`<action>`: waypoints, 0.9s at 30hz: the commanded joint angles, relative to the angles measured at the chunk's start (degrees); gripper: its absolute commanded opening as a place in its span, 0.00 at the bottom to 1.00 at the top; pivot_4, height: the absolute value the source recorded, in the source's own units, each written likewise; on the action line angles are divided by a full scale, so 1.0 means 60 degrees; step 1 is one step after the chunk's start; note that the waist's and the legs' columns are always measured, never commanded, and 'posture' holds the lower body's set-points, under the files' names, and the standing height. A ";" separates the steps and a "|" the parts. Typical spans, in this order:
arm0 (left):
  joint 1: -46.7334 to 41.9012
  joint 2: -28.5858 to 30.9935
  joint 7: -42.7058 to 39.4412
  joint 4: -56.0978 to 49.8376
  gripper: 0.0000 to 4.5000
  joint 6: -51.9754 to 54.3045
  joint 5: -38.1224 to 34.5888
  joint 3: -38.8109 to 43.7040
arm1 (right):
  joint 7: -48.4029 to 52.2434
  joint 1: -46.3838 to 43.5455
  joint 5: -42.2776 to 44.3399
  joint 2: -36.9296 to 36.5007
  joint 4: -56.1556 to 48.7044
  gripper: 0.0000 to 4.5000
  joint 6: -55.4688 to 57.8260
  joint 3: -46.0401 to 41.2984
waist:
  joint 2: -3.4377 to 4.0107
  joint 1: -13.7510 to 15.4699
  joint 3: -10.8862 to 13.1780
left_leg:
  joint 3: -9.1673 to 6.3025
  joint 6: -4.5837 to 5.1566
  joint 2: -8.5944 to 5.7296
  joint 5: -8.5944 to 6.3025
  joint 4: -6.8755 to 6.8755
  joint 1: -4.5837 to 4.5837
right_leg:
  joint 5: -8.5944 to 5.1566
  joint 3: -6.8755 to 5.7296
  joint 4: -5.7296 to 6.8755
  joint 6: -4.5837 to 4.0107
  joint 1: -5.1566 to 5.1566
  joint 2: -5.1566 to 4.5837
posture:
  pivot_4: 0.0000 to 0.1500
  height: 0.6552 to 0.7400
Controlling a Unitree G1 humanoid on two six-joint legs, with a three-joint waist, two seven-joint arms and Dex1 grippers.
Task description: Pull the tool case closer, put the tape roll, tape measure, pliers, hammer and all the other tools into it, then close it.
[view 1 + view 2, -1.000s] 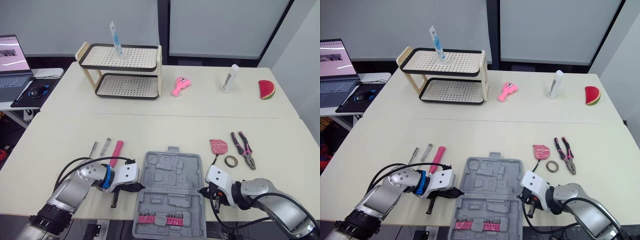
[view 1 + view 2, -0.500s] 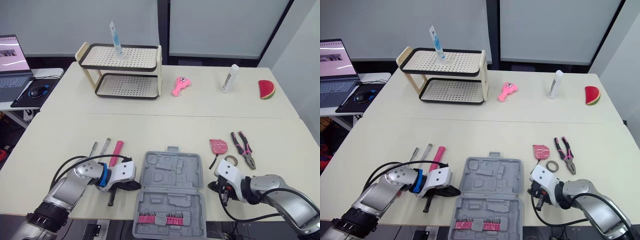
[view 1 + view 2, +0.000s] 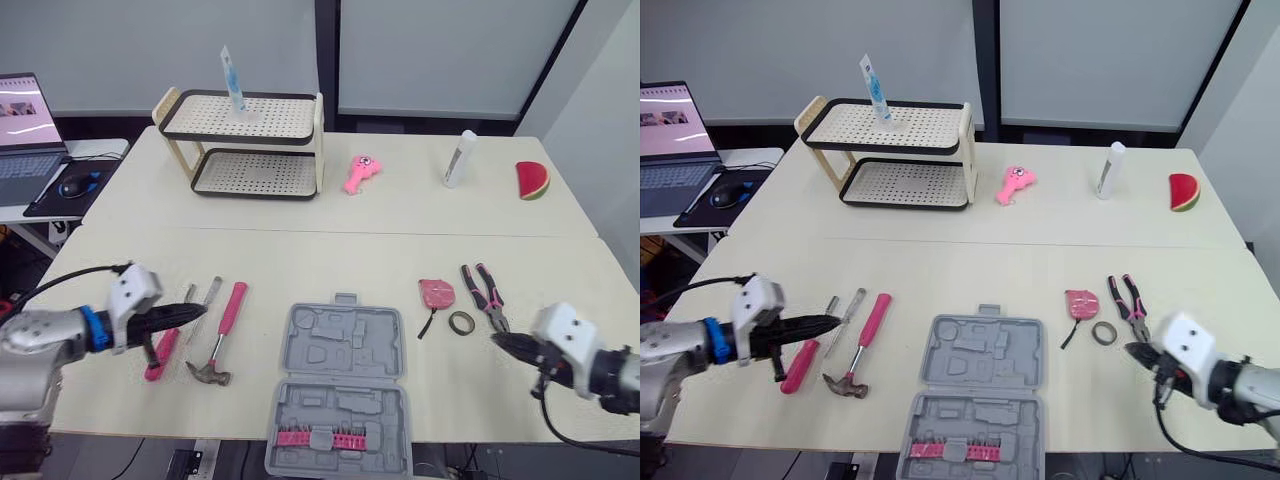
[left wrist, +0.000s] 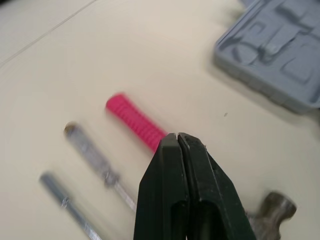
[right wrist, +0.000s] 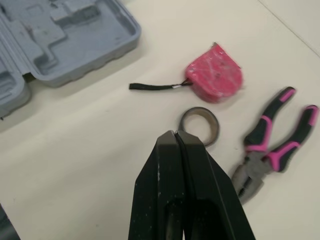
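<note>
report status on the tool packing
Left gripper and right gripper empty, jaws shut. Case open at near edge, bits only inside. Hammer, pliers, tape roll, tape measure out on table. Nothing blocking.

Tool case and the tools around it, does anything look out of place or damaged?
Nothing looks spilled or damaged. The grey plastic tool case lies open with its moulded slots empty except a pink row of bits; the pink-handled hammer, pink tape measure, dark tape roll and pink-and-black pliers lie loose beside it.
</note>
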 commanded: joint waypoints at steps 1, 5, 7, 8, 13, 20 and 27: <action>0.0732 0.0229 0.0028 0.0670 0.08 -0.0155 -0.0384 0.1224 | 0.0531 0.0511 0.0240 0.0097 0.0292 0.00 -0.0702 -0.1354 | -0.0007 -0.0001 0.0002 | 0.0003 0.0000 0.0000 0.0000 0.0000 0.0000 | 0.0000 0.0001 -0.0002 0.0000 0.0000 0.0000 | 1.00 0.94; 0.1851 0.0247 -0.0126 0.1094 0.34 0.0070 -0.0708 0.2141 | 0.0820 0.0859 0.0310 0.0182 0.0837 0.00 -0.1112 -0.2174 | -0.0035 -0.0002 -0.0014 | 0.0012 -0.0001 0.0003 -0.0001 -0.0004 -0.0001 | -0.0002 0.0005 -0.0007 -0.0002 -0.0001 -0.0002 | 1.00 0.94; 0.2655 0.0095 -0.0276 0.1042 0.48 -0.0079 -0.0755 0.2487 | 0.0829 0.0916 0.0344 0.0265 0.1066 0.09 -0.1274 -0.2393 | -0.0036 -0.0001 -0.0014 | 0.0014 -0.0002 0.0003 -0.0001 -0.0005 -0.0001 | -0.0005 0.0007 -0.0012 -0.0005 0.0000 -0.0002 | 1.00 0.94; 0.3000 -0.0017 -0.0297 0.0959 0.55 -0.0178 -0.0786 0.2602 | 0.0889 0.0970 0.0339 0.0295 0.1188 0.13 -0.1399 -0.2444 | -0.0036 -0.0004 -0.0015 | 0.0017 -0.0002 0.0009 -0.0001 -0.0007 -0.0001 | -0.0006 0.0010 -0.0018 -0.0006 0.0000 -0.0003 | 1.00 0.94; 0.3532 -0.0506 0.0008 0.0424 0.90 -0.0203 -0.1001 0.2695 | 0.1277 0.1456 0.0432 0.0518 0.1645 0.38 -0.1790 -0.2462 | -0.0044 0.0059 -0.0024 | 0.0032 -0.0003 0.0010 -0.0001 -0.0012 0.0002 | -0.0007 0.0016 -0.0043 -0.0006 0.0006 -0.0004 | 1.00 0.94; 0.3848 -0.0801 0.0338 0.0161 1.00 -0.0300 -0.0982 0.2711 | 0.1611 0.1872 0.0310 0.0816 0.2136 0.69 -0.2408 -0.2218 | -0.0045 0.0155 -0.0031 | 0.0030 -0.0005 0.0012 -0.0003 -0.0016 0.0010 | -0.0005 0.0013 -0.0086 -0.0001 0.0037 -0.0005 | 1.00 0.94; 0.4176 -0.0868 0.0485 -0.0342 1.00 -0.0421 -0.1008 0.2766 | 0.1563 0.1514 0.0079 0.0587 0.2670 1.00 -0.2885 -0.1819 | -0.0044 0.0112 -0.0032 | 0.0041 -0.0006 0.0013 -0.0005 -0.0020 0.0016 | 0.0001 0.0023 -0.0123 0.0008 0.0051 -0.0006 | 1.00 0.94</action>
